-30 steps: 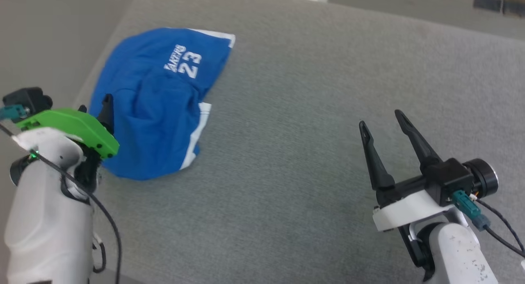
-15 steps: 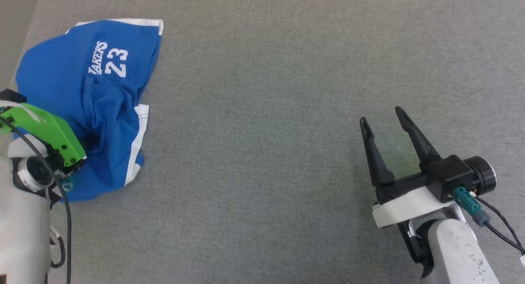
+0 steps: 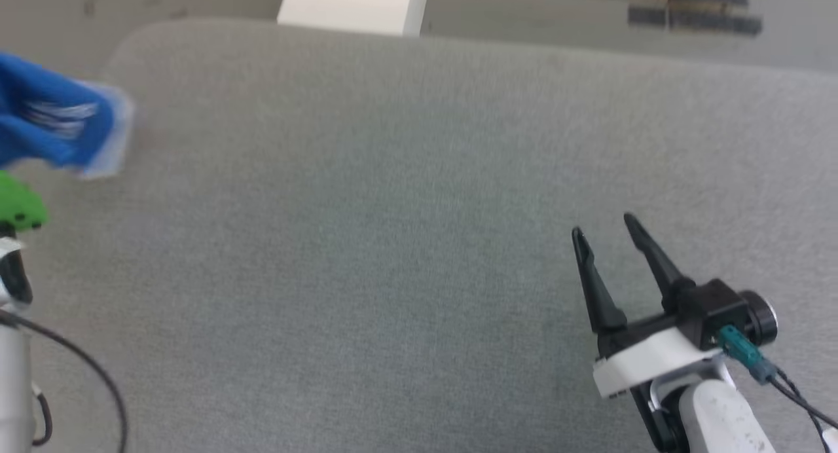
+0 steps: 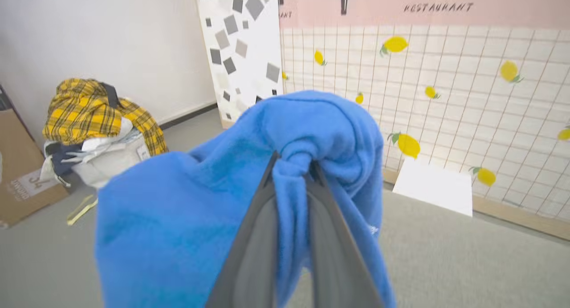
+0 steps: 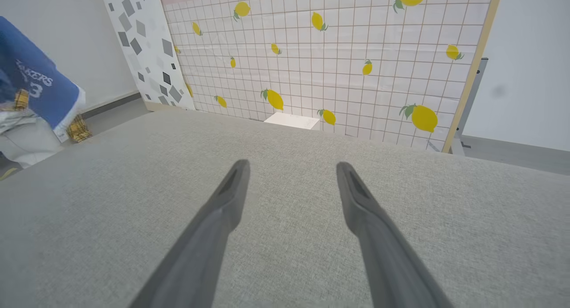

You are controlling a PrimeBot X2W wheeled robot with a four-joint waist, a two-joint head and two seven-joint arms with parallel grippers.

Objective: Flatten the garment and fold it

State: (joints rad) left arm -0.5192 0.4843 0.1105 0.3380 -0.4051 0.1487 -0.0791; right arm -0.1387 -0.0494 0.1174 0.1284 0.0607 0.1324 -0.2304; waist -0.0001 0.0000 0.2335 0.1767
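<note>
The left hand [image 4: 291, 160] is pinched tight on a bunched fold of the blue Lakers shorts [image 4: 178, 210], which hang in the air by the grey tabletop's [image 3: 393, 256] far left corner. The right hand [image 3: 602, 227] hovers, fingers wide, over its near right part.

A grey padded surface [image 3: 393, 243] lies before the lemon-print panel [image 5: 356, 54] — a white box [image 5: 291, 120] at its foot, a speckled board [image 5: 147, 45] beside it, yellow plaid cloth [image 4: 89, 107] well apart.

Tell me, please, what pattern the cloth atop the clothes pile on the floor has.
The cloth is yellow-and-dark plaid, shown best in the left wrist view.
</note>
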